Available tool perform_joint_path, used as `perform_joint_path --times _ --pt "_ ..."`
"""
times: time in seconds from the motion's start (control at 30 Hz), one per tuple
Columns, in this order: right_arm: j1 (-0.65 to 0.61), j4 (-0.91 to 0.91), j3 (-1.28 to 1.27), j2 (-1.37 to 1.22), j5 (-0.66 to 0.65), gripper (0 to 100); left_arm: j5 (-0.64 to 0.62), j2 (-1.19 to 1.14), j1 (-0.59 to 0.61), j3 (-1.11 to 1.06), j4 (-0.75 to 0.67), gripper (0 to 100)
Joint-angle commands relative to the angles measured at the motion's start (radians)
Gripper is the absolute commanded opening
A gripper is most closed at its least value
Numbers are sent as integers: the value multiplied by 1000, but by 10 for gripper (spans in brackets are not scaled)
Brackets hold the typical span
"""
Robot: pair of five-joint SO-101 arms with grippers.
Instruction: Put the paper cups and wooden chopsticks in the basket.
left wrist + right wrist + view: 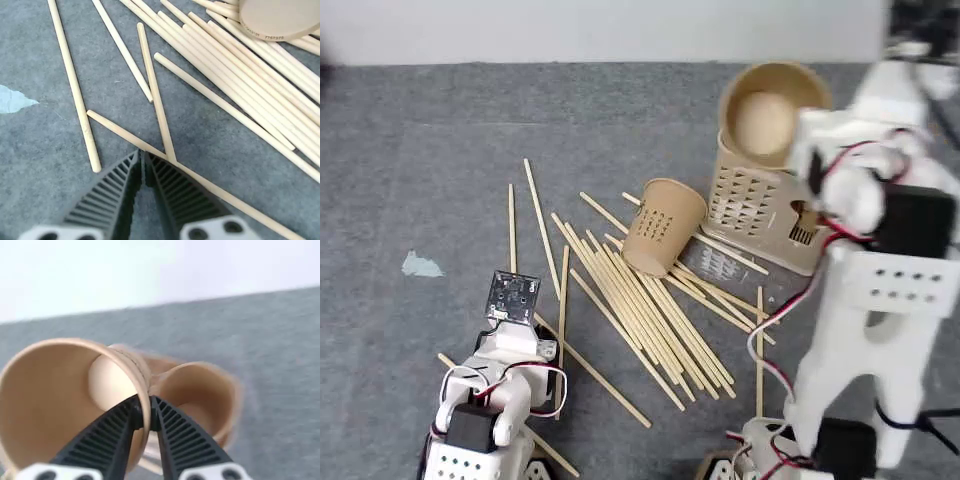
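Several wooden chopsticks [640, 300] lie scattered on the grey table, and a paper cup [663, 225] lies on its side across them. A beige slotted basket [760, 210] stands at the back right. My right gripper [143, 412] is shut on the rim of a second paper cup [770, 110], held tilted just above the basket. A rounded tan rim [200, 390] shows behind that cup; I cannot tell what it is. My left gripper [141, 155] is shut and holds nothing, low over loose chopsticks [155, 95] at the front left. The lying cup's base [285, 17] is beyond it.
A pale scrap [420, 265] is stuck to the table at the left. A white wall runs along the table's far edge. The right arm's white body [880, 300] rises at the front right, next to the basket. Single chopsticks lie around the left arm's base [495, 410].
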State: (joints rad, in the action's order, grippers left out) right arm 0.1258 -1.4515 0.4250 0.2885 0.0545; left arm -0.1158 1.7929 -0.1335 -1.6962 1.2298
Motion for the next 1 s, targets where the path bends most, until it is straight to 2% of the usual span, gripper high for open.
perform_joint_path --times 0.0,0.3,0.53,0.7,0.8,0.87,0.97 --pt "107 53 51 25 -25 8 6 6 -2 12 5 14" --pt "225 45 52 -44 -26 8 9 6 -5 12 5 14" --pt "220 -76 51 -110 -26 20 9 6 -8 12 6 14" --pt "220 -140 52 -82 -20 188 14 6 8 56 40 14" --pt "220 -168 52 -33 -18 284 12 6 60 128 61 14" --pt "220 -182 52 7 -18 320 12 6 100 165 63 14" --pt "220 -189 52 74 -18 319 32 6 109 213 58 15"
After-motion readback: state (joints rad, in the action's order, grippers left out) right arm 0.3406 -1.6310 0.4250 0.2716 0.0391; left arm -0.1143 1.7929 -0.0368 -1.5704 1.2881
